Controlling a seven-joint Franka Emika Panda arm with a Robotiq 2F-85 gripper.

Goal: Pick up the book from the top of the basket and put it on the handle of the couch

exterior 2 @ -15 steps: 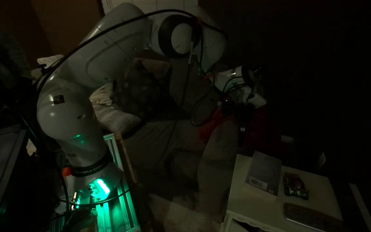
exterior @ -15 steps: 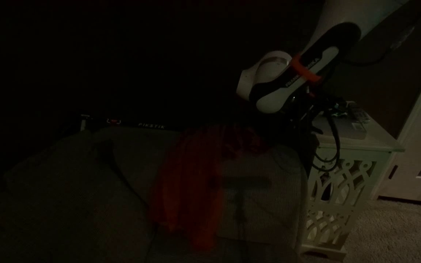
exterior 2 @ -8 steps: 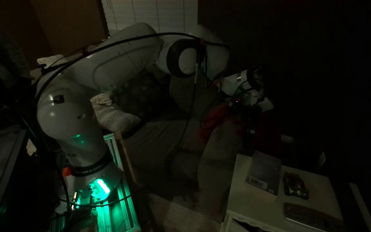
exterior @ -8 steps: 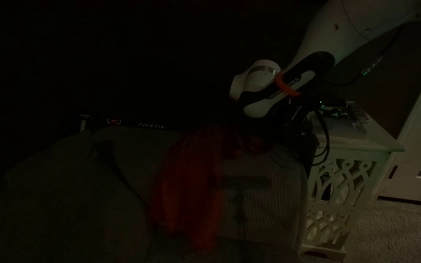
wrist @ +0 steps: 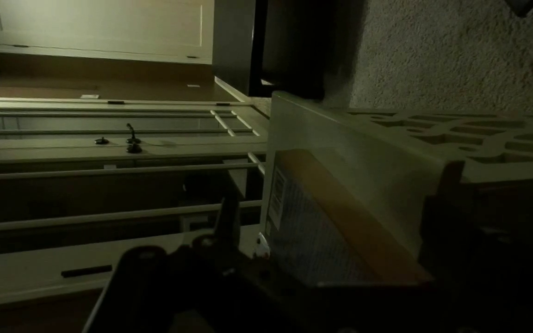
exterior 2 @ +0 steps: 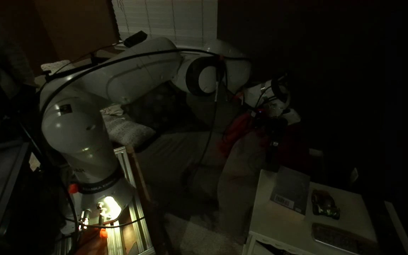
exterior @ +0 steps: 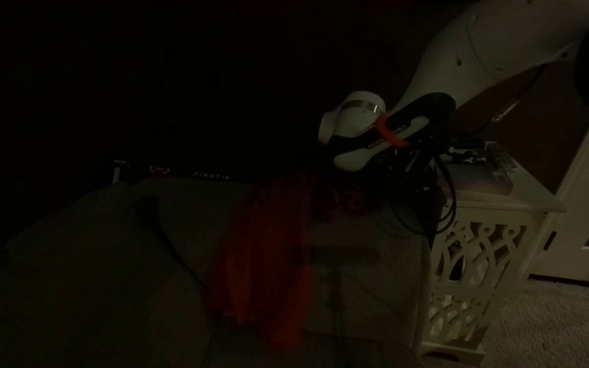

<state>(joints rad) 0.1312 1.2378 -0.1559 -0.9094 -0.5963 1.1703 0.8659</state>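
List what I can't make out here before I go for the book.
Clearance between gripper and book: gripper body hides the book's near end, wrist view; darkness obscures it in both exterior views.
Book's underside: hidden against the basket, in an exterior view.
Book's print: too small and blurred, wrist view.
Couch handle: part hidden under the red cloth, in an exterior view.
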